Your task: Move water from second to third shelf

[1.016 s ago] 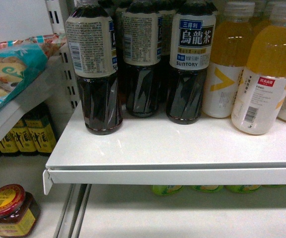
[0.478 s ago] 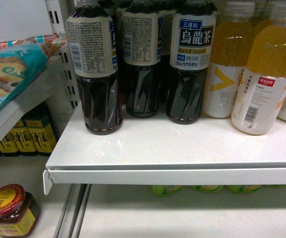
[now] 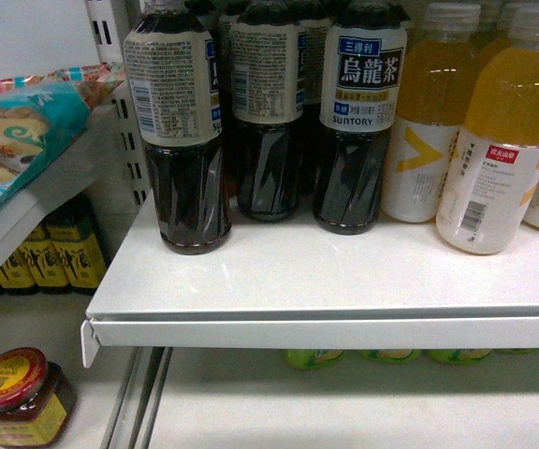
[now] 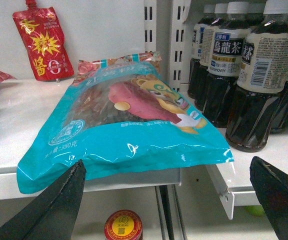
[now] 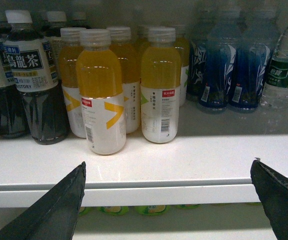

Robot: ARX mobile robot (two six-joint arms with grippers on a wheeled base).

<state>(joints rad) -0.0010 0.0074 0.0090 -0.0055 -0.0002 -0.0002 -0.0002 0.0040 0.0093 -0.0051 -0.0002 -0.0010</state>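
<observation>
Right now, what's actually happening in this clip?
Nothing is being handled yet. The left gripper is open and empty, facing a teal snack bag beside the oolong tea bottles. The right gripper is open too, facing the orange juice bottles on the white shelf. The water, with its green label, stands untouched at that shelf's far right, past the blue drink bottles.

Black, tapered tool fingers (image 4: pixel 59 207)
</observation>
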